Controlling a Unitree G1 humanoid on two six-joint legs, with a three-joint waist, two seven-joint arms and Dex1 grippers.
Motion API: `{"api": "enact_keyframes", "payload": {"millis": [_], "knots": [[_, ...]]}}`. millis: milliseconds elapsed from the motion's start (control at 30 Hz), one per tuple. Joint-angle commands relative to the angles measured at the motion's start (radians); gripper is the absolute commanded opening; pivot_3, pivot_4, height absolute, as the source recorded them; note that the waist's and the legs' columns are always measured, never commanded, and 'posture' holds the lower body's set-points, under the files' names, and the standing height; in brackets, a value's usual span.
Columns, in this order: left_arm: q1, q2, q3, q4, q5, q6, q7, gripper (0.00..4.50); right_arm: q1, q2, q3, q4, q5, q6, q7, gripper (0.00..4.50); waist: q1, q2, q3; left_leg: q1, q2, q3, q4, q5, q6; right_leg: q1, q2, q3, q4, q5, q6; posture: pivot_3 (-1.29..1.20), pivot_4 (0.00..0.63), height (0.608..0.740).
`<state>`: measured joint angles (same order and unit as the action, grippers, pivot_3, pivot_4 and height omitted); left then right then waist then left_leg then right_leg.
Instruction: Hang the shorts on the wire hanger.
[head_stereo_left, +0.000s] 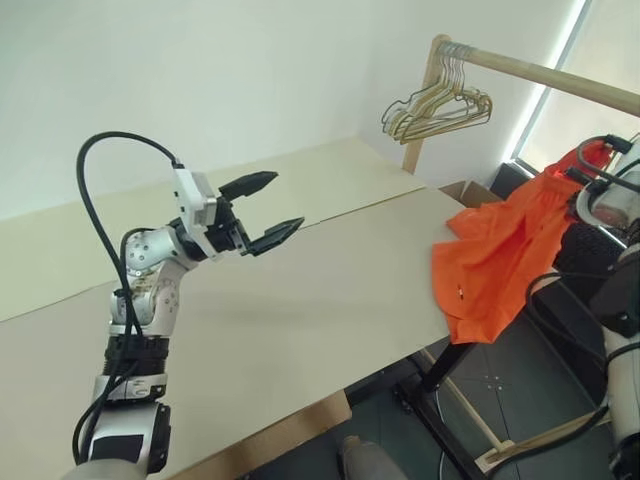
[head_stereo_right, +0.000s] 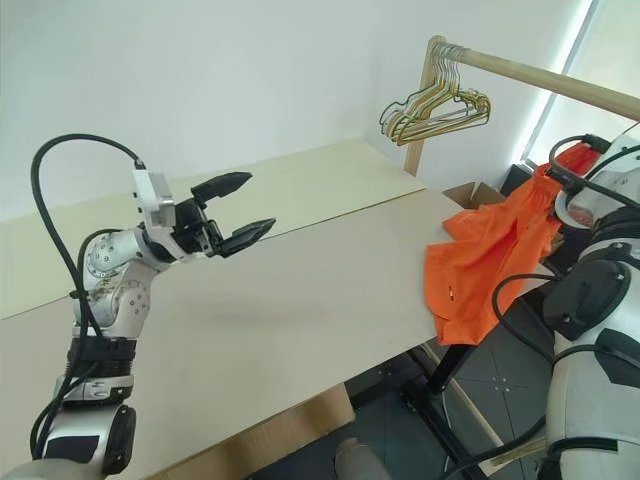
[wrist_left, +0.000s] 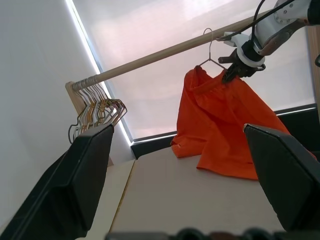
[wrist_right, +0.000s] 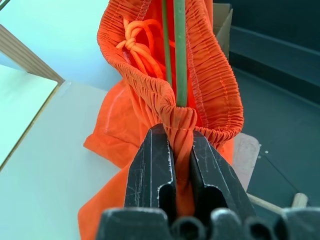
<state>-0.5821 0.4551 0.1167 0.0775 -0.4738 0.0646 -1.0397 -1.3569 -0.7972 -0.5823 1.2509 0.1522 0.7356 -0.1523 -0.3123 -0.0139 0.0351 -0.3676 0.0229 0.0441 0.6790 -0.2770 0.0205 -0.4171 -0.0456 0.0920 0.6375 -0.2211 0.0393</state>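
Two grippers: one clamped on cloth, one spread and empty.
Hidden parts: the thin olive-green wire hanger (wrist_right: 180, 55) runs down inside the waistband and vanishes where the cloth is pinched; its shoulders are covered. In the left wrist view only its silvery hook and upper wire show, at the wooden rail (wrist_left: 165, 51).
Cut off: the right arm leaves the head view at 3 o'clock; the rail leaves it at 2 o'clock.
Hard to make out: whether the hook sits fully over the rail cannot be told. The bunched gold and dark wire hangers (head_stereo_left: 437, 110) overlap, so their number is unclear.
Right gripper (wrist_right: 175, 150): black fingers pressed together on a fold of the gathered waistband, with the green wire just beside the pinch. It is raised at 3 o'clock of the head view, near the rail.
Left gripper (head_stereo_left: 272, 210): fingers spread wide, nothing between them; forearm raised above the table, pointing toward 3 o'clock.
Bright orange soft fabric shorts (head_stereo_left: 500, 250): waistband held up at the right gripper, legs trailing down to the left in the head view, lower cloth lying on the corner of the pale beige table (head_stereo_left: 300, 300) and drooping over its edge. An orange drawstring knot (wrist_right: 134, 37) lies inside the waistband.
Cardboard box (head_stereo_left: 470, 192): open, behind the table corner, partly covered by the shorts.
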Motion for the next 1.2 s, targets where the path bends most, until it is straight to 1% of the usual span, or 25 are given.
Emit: {"api": "enact_keyframes", "payload": {"millis": [33, 133, 333, 500, 633, 667, 700, 767, 867, 900, 967, 1033, 1067, 1200], "knots": [[-0.003, 0.007, 0.007, -0.044, -0.018, 0.008, 0.013, 4.50, -0.023, -0.024, -0.012, 0.004, 0.041, -0.057, -0.008, 0.05, 0.001, 0.000, 0.000, 0.000, 0.000, 0.001, 0.000, 0.000, 0.000, 0.000, 0.000, 0.001, 0.000, -0.001, 0.002, -0.16, 0.000, 0.740], [0.006, 0.007, 0.007, -0.058, -0.020, 0.014, 0.018, 4.50, -0.011, -0.025, -0.008, 0.017, 0.054, -0.071, -0.010, 0.05, 0.000, 0.000, 0.000, 0.000, 0.000, 0.002, -0.001, 0.000, 0.000, 0.000, 0.000, 0.002, -0.005, 0.001, 0.004, -0.16, 0.000, 0.740], [0.027, 0.009, 0.008, -0.074, -0.022, 0.022, 0.023, 4.50, -0.003, -0.019, 0.008, 0.028, 0.055, -0.075, -0.002, 0.05, 0.005, 0.000, 0.000, -0.001, 0.000, 0.005, -0.001, 0.000, 0.000, 0.000, 0.000, 0.005, -0.008, 0.004, 0.004, -0.15, 0.000, 0.740], [0.026, 0.001, 0.009, -0.077, -0.022, 0.022, 0.027, 4.50, 0.005, -0.011, 0.066, 0.027, 0.021, -0.080, 0.045, 0.05, 0.012, 0.000, 0.000, 0.000, 0.000, 0.006, -0.001, 0.000, 0.000, 0.000, 0.000, 0.005, -0.008, 0.004, 0.004, -0.15, 0.000, 0.740], [0.026, -0.004, 0.014, -0.080, -0.033, 0.019, 0.026, 4.50, 0.007, -0.010, 0.113, 0.026, 0.001, -0.088, 0.053, 0.05, 0.014, 0.000, 0.000, 0.000, 0.000, 0.006, -0.001, 0.000, 0.000, 0.001, 0.000, 0.005, -0.008, 0.004, 0.004, -0.15, 0.000, 0.740], [0.028, -0.004, 0.015, -0.081, -0.035, 0.019, 0.024, 4.50, 0.008, -0.007, 0.141, 0.022, -0.018, -0.097, 0.067, 0.77, 0.015, 0.000, 0.000, 0.000, 0.000, 0.006, -0.001, 0.000, 0.000, 0.001, 0.000, 0.005, -0.008, 0.004, 0.004, -0.15, 0.000, 0.740], [0.031, -0.004, 0.015, -0.083, -0.038, 0.017, 0.021, 4.50, 0.007, -0.005, 0.152, 0.021, -0.023, -0.099, 0.071, 0.87, 0.016, 0.000, 0.000, 0.000, 0.000, 0.006, -0.001, 0.000, 0.000, 0.000, 0.000, 0.005, -0.008, 0.004, 0.004, -0.15, 0.000, 0.740], [0.037, -0.006, 0.016, -0.087, -0.051, 0.013, 0.009, 4.50, 0.003, -0.002, 0.162, 0.020, -0.024, -0.101, 0.071, 1.45, 0.022, 0.000, 0.000, 0.000, 0.000, 0.007, -0.001, 0.000, 0.000, 0.000, 0.000, 0.006, -0.008, 0.004, 0.005, -0.15, 0.000, 0.740], [0.046, -0.010, 0.018, -0.097, -0.080, 0.008, -0.014, 4.50, 0.004, -0.001, 0.163, 0.022, -0.014, -0.098, 0.080, 2.40, 0.027, 0.000, 0.000, 0.000, 0.000, 0.007, -0.001, 0.000, 0.000, 0.000, 0.000, 0.005, -0.008, 0.004, 0.004, -0.15, 0.000, 0.740], [0.048, -0.012, 0.021, -0.103, -0.096, 0.011, -0.023, 4.50, 0.007, 0.000, 0.167, 0.021, -0.016, -0.100, 0.082, 2.86, 0.029, 0.000, 0.000, 0.000, 0.000, 0.007, -0.001, 0.000, 0.000, 0.000, 0.000, 0.005, -0.008, 0.004, 0.004, -0.15, 0.000, 0.740], [0.054, -0.012, 0.028, -0.114, -0.127, 0.021, -0.045, 4.50, 0.013, 0.004, 0.168, 0.021, -0.014, -0.098, 0.078, 3.49, 0.032, 0.000, 0.000, 0.000, 0.000, 0.007, -0.001, 0.000, 0.000, 0.000, 0.000, 0.005, -0.009, 0.004, 0.004, -0.15, 0.000, 0.740], [0.058, -0.011, 0.028, -0.117, -0.134, 0.021, -0.048, 4.50, 0.016, 0.005, 0.169, 0.020, -0.012, -0.095, 0.078, 4.21, 0.035, 0.000, 0.000, -0.001, 0.000, 0.007, -0.001, 0.000, 0.000, 0.000, -0.001, 0.005, -0.010, 0.005, 0.005, -0.15, 0.000, 0.740], [0.060, -0.010, 0.027, -0.116, -0.131, 0.018, -0.045, 4.50, 0.018, 0.005, 0.171, 0.019, -0.012, -0.096, 0.077, 4.47, 0.037, 0.000, 0.000, -0.001, 0.000, 0.007, -0.001, 0.000, 0.000, 0.000, -0.001, 0.005, -0.010, 0.005, 0.005, -0.15, 0.000, 0.740], [0.061, -0.011, 0.025, -0.113, -0.130, 0.014, -0.040, 4.50, 0.020, 0.005, 0.178, 0.014, -0.014, -0.096, 0.073, 4.47, 0.040, 0.000, 0.000, 0.000, 0.000, 0.007, -0.001, 0.000, 0.000, 0.000, 0.000, 0.006, -0.009, 0.005, 0.005, -0.15, 0.000, 0.740]]}}
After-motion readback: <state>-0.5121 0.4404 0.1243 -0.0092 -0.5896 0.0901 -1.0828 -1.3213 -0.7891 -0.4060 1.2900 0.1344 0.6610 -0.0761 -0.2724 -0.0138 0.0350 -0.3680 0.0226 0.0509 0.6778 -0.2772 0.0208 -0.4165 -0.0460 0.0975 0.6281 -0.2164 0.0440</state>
